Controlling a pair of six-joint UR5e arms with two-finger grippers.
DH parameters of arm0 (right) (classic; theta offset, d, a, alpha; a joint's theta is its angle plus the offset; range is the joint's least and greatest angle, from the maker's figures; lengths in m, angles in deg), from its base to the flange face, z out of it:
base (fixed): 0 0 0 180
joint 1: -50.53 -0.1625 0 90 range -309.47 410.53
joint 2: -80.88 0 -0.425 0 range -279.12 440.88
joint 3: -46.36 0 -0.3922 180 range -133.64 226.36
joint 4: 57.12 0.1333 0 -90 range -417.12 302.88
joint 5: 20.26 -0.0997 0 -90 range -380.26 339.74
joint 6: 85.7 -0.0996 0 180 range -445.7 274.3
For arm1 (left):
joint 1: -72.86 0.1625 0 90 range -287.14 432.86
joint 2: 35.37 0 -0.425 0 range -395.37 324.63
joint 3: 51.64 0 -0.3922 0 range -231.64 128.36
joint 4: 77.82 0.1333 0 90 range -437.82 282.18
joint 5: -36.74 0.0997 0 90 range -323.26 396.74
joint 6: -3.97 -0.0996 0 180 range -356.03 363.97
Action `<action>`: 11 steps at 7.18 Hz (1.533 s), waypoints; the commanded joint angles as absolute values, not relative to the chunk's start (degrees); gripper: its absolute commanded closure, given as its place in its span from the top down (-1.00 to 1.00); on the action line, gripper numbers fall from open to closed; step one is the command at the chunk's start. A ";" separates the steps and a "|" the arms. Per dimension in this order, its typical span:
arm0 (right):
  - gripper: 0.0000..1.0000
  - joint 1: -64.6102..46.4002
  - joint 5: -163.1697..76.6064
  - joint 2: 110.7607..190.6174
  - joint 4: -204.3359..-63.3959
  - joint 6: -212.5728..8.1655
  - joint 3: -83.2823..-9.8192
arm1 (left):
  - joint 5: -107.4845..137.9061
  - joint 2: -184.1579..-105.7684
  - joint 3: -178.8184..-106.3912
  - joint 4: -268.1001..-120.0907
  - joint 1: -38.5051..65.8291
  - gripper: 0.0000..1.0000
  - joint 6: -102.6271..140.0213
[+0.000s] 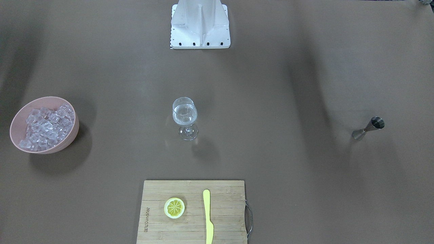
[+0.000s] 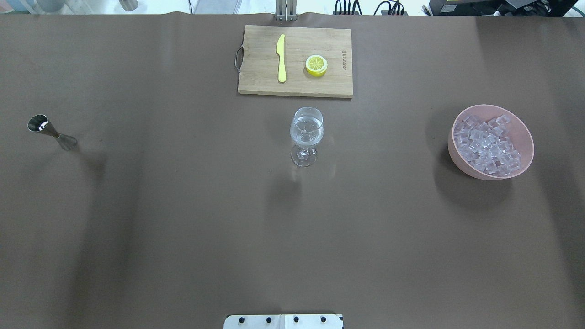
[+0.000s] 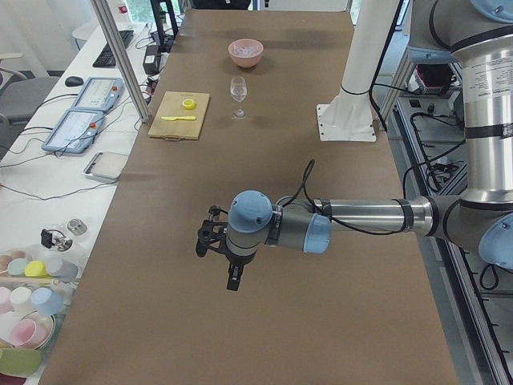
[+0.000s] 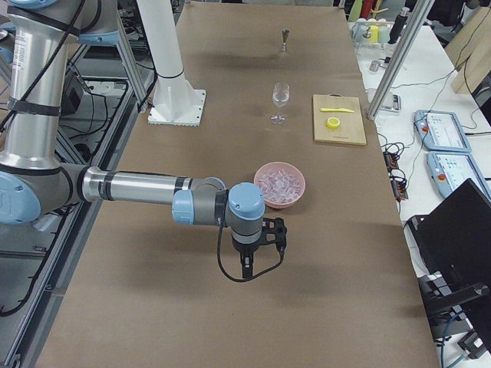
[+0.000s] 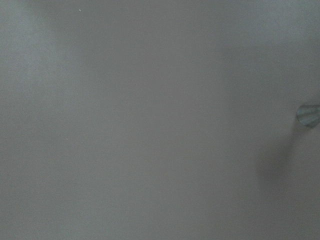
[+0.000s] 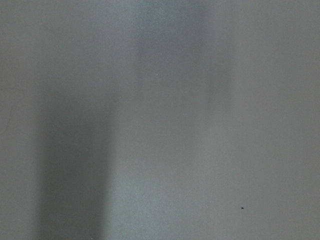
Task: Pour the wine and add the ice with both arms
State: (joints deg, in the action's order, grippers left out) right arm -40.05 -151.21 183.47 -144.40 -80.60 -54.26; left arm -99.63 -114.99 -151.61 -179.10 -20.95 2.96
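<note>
Ice (image 1: pixel 45 127) lies as a heap of small clear, glassy cubes in a pink bowl (image 1: pixel 74 134) on the robot's right side of the brown table (image 1: pixel 271 169), well apart from the stemmed glass (image 1: pixel 184 115) at its middle. The left gripper (image 3: pixel 231 277) and the right gripper (image 4: pixel 249 264) hang over bare table. I cannot tell whether their jaws are parted or closed.

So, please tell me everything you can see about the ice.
The ice is a heap of many small cubes, clear and colourless, that look glassy. They lie loosely, at mixed angles, and none seems melted. The heap fills much of a round pink bowl, but part of the inner wall is bare. The bowl stands on the brown table, on the robot's right side. Nothing but the bowl touches the ice.
</note>
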 commanded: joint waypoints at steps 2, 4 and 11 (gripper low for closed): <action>1.00 -40.00 -151.22 183.54 -144.39 -80.60 -54.10 | -99.22 -115.08 -151.83 -179.42 -20.83 0.97 3.00; 1.00 -40.00 -151.22 183.54 -144.39 -80.69 -54.02 | -99.31 -115.43 -152.18 -179.42 -20.83 0.97 3.00; 1.00 -40.00 -151.22 183.54 -144.39 -80.78 -54.01 | -99.13 -116.48 -154.64 -184.60 -20.83 0.97 3.35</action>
State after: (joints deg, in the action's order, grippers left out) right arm -40.00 -151.22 183.54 -144.39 -80.75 -54.01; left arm -99.16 -115.46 -154.76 -183.91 -20.88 3.01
